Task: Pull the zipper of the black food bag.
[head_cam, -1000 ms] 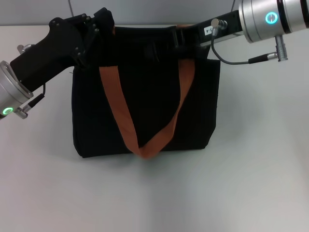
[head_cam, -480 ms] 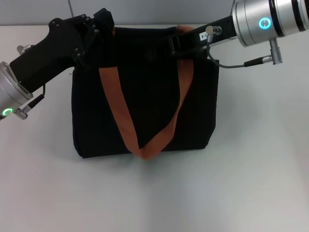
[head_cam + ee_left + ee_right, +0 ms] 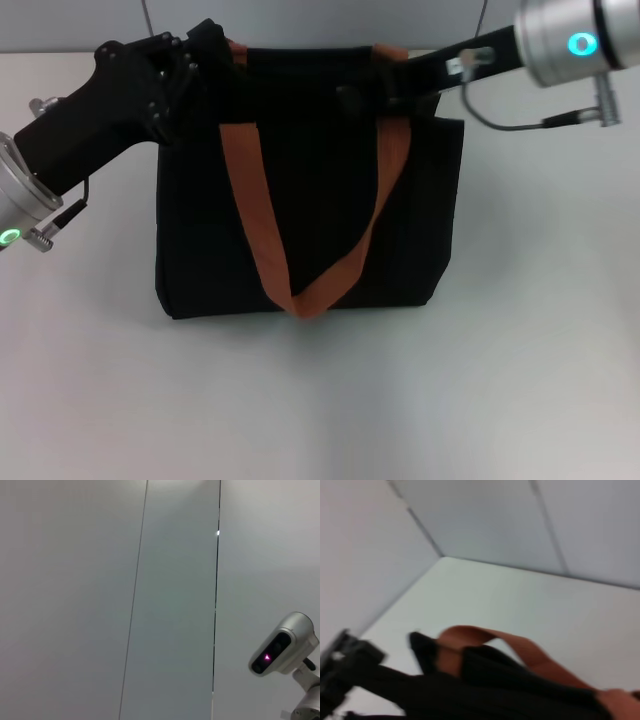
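Note:
The black food bag (image 3: pixel 310 200) stands upright on the white table with one orange-brown strap (image 3: pixel 262 250) draped over the front. My left gripper (image 3: pixel 203 52) is at the bag's top left corner, black against the black fabric. At the top edge near the right side of the strap is my right gripper (image 3: pixel 358 97), equally dark against the bag. The zipper is hidden among the dark fabric and gripper parts. In the right wrist view the bag's top edge (image 3: pixel 510 685) and a strap (image 3: pixel 485 636) show blurred. The left wrist view shows none of these.
The white table (image 3: pixel 330 400) stretches in front of and to both sides of the bag. A grey wall runs behind it. In the left wrist view there are only wall panels and a small grey camera (image 3: pixel 282 650) on a stand.
The right arm has drawn to the right along the bag's top edge. The bag has shifted slightly right with it, and the left gripper has barely moved at the corner.

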Available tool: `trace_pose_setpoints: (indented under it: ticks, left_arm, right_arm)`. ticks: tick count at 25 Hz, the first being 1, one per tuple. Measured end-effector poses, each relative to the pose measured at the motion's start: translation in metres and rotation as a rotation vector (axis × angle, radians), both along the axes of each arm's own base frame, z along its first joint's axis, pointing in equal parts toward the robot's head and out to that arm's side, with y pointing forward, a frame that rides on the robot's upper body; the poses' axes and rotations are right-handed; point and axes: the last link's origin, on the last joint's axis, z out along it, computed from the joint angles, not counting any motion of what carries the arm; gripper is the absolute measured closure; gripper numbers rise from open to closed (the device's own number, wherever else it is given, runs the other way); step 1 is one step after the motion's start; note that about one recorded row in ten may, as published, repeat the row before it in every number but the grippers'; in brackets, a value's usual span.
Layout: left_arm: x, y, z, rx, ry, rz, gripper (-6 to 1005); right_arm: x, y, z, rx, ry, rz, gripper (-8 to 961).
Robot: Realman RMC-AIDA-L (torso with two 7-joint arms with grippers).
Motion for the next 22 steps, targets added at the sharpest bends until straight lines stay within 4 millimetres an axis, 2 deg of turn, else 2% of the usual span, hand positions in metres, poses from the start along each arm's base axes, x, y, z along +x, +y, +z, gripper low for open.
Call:
trace_pose_setpoints:
  ticks: [5,9,12,13,14,15,16,18,19,20,22]
  left_arm:
    - [-0.003,-0.001,0.001,0.002,0.002,0.008,842]
    - [-0.006,-0.003,0.003,0.009,0.002,0.016,840]
    - [-0.008,-0.003,0.004,0.014,-0.001,0.024,838]
    - [-0.01,-0.004,0.005,0.019,-0.004,0.034,838]
    - [-0.01,-0.004,0.005,0.019,-0.004,0.034,837]
    - [-0.01,-0.004,0.005,0.019,-0.004,0.034,837]
    - [-0.014,-0.005,0.007,0.022,-0.015,0.052,836]
    - [-0.016,-0.007,0.009,0.014,-0.024,0.065,835]
    - [-0.017,-0.007,0.009,0.006,-0.03,0.073,835]
    - [-0.018,-0.007,0.01,-0.006,-0.037,0.085,834]
    - [-0.021,-0.006,0.012,-0.022,-0.044,0.102,833]
  right_arm:
    - [0.014,-0.006,0.024,0.075,-0.047,-0.026,954]
    - [0.02,-0.015,0.041,0.097,-0.001,-0.03,952]
    - [0.025,-0.024,0.052,0.093,0.104,0.013,940]
    - [0.033,-0.033,0.06,0.093,0.233,0.076,934]
    - [0.033,-0.033,0.06,0.093,0.233,0.076,928]
    - [0.044,-0.041,0.067,0.106,0.338,0.143,923]
    - [0.044,-0.041,0.067,0.106,0.338,0.143,917]
    - [0.065,-0.057,0.075,0.125,0.48,0.289,905]
    - [0.065,-0.057,0.075,0.125,0.48,0.289,899]
    - [0.081,-0.072,0.075,0.127,0.56,0.407,893]
    - [0.089,-0.078,0.073,0.127,0.588,0.457,757]
